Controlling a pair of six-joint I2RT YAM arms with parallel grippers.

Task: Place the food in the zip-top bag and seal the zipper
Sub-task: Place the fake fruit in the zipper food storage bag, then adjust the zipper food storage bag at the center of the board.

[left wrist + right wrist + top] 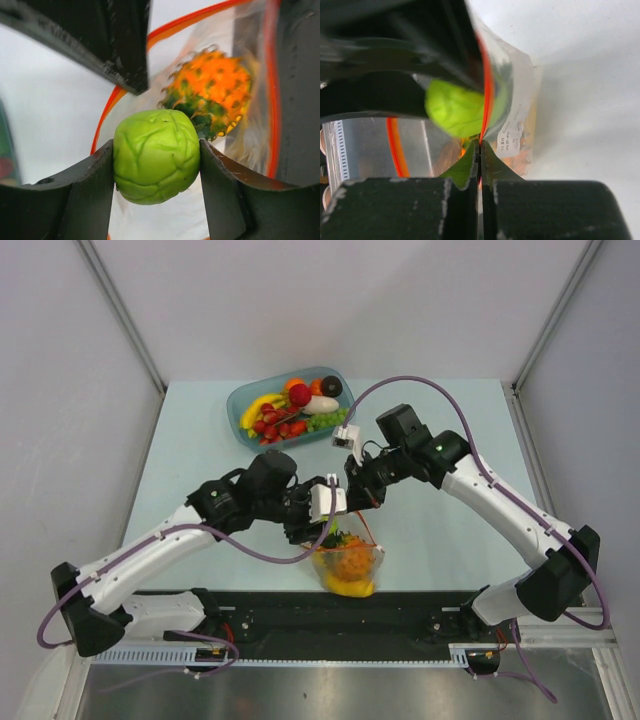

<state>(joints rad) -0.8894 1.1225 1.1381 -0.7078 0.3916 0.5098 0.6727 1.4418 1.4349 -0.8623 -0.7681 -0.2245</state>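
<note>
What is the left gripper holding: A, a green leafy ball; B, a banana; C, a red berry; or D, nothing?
A: the left wrist view shows the green ball clamped between the fingers of the left gripper, at the mouth of the bag.

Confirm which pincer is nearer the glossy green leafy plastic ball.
Left. The left pincer grips the green ball at the mouth of the crinkly clear plastic bag. The right pincer is shut on the bag's thin red-orange zipper strip, beside the ball.
</note>
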